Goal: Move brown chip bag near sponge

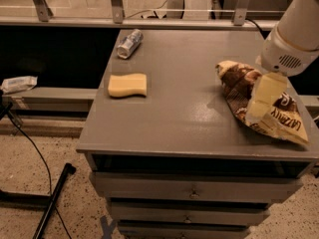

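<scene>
The brown chip bag lies crinkled on the right side of the grey cabinet top, its cream end pointing toward the front right corner. The pale yellow sponge lies flat on the left side of the top, well apart from the bag. My gripper hangs from the white arm at the upper right. It is down over the middle of the bag and hides part of it.
A small silver can lies on its side at the back left of the top. Drawers fill the cabinet front. A rail and glass stand behind. A black cable and a stand leg lie on the floor at left.
</scene>
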`<state>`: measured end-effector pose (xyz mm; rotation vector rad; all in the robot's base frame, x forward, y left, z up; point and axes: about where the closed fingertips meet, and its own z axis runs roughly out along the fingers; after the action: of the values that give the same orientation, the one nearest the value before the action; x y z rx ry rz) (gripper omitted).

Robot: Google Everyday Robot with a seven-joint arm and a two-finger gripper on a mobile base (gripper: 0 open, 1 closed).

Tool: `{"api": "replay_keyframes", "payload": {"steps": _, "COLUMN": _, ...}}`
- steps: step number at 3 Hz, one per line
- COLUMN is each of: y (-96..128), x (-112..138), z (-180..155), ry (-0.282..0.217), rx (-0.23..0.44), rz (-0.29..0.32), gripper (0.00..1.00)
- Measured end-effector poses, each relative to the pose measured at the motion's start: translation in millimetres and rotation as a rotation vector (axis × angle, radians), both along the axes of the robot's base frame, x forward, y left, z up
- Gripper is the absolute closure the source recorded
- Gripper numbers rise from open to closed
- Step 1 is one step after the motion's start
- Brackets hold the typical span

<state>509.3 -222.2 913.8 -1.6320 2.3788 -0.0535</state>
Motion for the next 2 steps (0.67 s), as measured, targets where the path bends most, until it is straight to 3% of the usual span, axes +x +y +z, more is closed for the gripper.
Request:
{"api": "replay_keyframes", "payload": {"steps": 1, "y": -16, "x": 37, "z": -41, "ry": 0.030, "rx": 0.003, "rz": -0.155, "gripper": 0.18}}
{"api": "replay_keyframes", "payload": {"steps": 2, "y": -25, "x": 58, "z": -55, "ry": 0.026, "rx": -0.001, "rz": -0.234, "gripper": 0.41}}
